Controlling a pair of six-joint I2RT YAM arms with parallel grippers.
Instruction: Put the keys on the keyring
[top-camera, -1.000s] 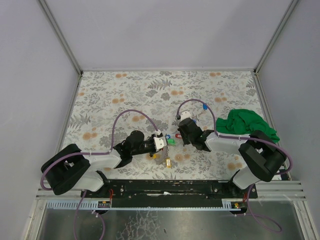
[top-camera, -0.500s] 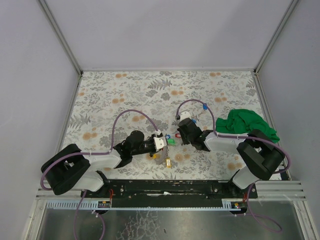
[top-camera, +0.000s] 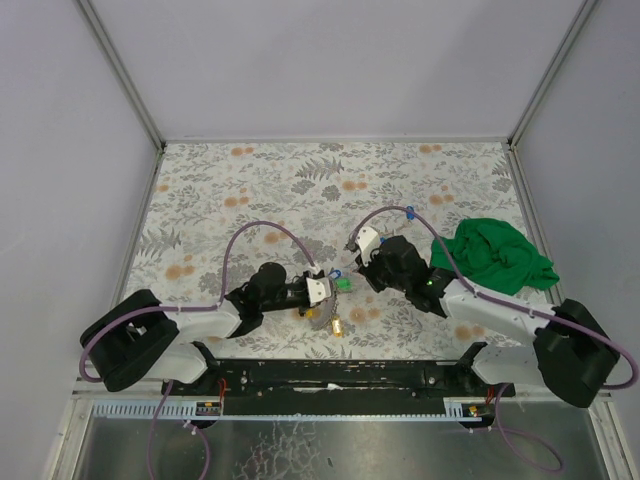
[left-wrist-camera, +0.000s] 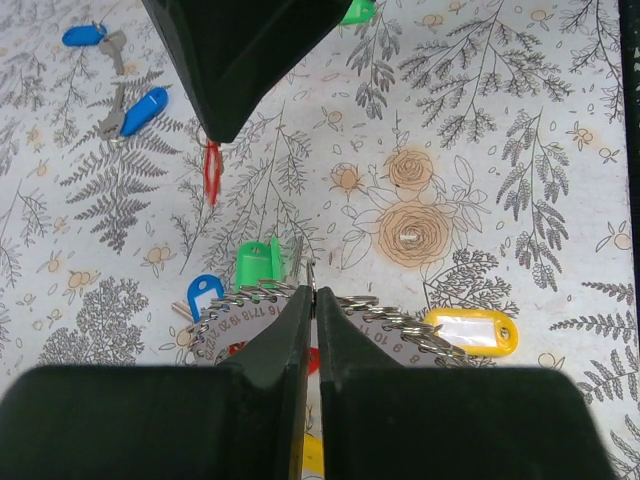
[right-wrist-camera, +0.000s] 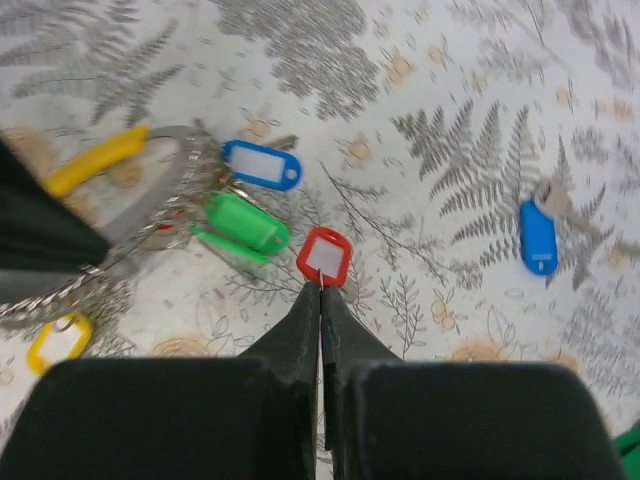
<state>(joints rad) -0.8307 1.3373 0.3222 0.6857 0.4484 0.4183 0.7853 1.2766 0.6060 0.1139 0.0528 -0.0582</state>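
Keyring (left-wrist-camera: 385, 322), being pinched at its coiled rim by the fully closed left claw (left-wrist-camera: 309, 296), is sitting near the front middle of the table (top-camera: 230, 190), its green tag (left-wrist-camera: 258, 264) and yellow tag (left-wrist-camera: 470, 331) splaying beside the jaws. The right claw (right-wrist-camera: 321, 292), likewise closed tight, is gripping the red key (right-wrist-camera: 323, 257) by its tag, just beside the ring. Judged best: the left is holding steady while the right is bringing the key's loop edge-on to the coil's split, quickly, though a tip-held tag is probably prone to twisting. A blue key (left-wrist-camera: 143, 108) is lying well apart.
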